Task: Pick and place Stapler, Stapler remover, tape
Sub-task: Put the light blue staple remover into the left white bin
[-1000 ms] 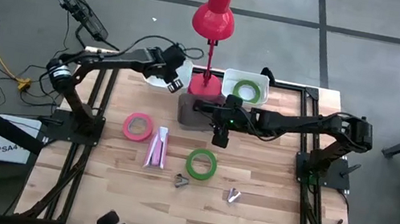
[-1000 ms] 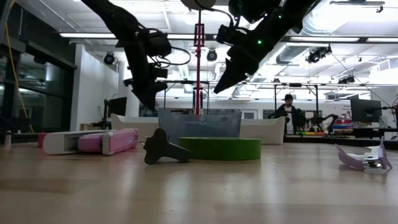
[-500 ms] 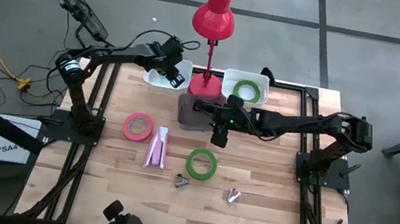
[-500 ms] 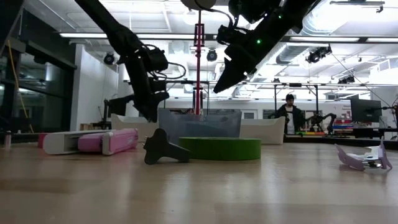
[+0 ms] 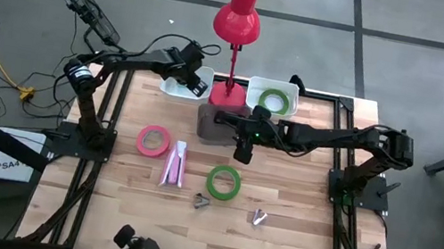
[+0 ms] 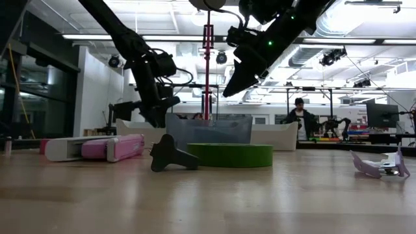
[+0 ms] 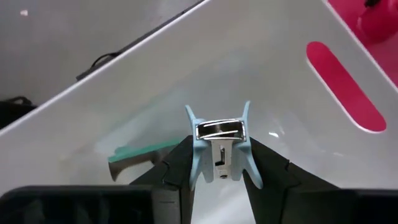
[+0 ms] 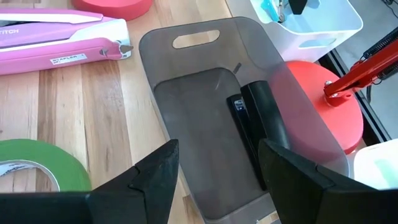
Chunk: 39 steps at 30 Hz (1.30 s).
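My left gripper reaches slanting down into a white bin at the far left and is shut on a light blue staple remover. A teal remover lies on that bin's floor. My right gripper hangs open over the grey bin, which holds a black stapler. On the table lie a pink stapler, a pink tape ring, a green tape ring, a dark remover and a lilac remover. Another green tape ring lies in a second white bin. My left gripper pinches the light blue staple remover by its two outer sides between its two fingers. The fingers slant down from above. The remover's metal end sticks out past the fingertips inside the white bin; whether it touches the bin's floor I cannot tell.
A red desk lamp stands with its base between the two white bins, its pole close to my left gripper. Black frame rails run along the table's left and right sides. A person stands far off in the room.
My left gripper has gone down into the far-left white bin and rolled about its wrist, still shut on the light blue staple remover. Most of the move came early in the second.
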Motion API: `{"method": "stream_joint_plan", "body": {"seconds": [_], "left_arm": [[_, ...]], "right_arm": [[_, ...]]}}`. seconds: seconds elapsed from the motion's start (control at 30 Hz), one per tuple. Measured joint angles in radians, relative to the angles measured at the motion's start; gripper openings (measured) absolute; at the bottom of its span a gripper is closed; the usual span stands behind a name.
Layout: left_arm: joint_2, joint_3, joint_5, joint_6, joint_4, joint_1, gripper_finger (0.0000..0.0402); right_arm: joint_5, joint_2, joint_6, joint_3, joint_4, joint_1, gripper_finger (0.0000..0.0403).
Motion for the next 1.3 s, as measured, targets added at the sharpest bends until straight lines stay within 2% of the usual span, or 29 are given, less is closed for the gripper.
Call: {"method": "stream_joint_plan", "body": {"seconds": [0.17,0.27,0.8,1.3], "left_arm": [[0.000,0.000,0.006,-0.020,-0.003,0.000,0.0150],[0.000,0.000,0.010,-0.020,-0.004,0.000,0.0163],[0.000,0.000,-0.028,0.019,-0.012,0.000,0.0169],[-0.011,0.000,-0.029,0.027,-0.099,0.000,0.0170]], "right_arm": [[0.000,0.000,0.018,0.000,0.000,0.000,0.0213],[0.000,0.000,0.018,0.000,-0.001,0.000,0.0213],[0.000,0.000,0.014,0.000,-0.023,0.000,0.0213],[0.000,0.000,0.002,0.000,-0.024,0.000,0.0213]]}}
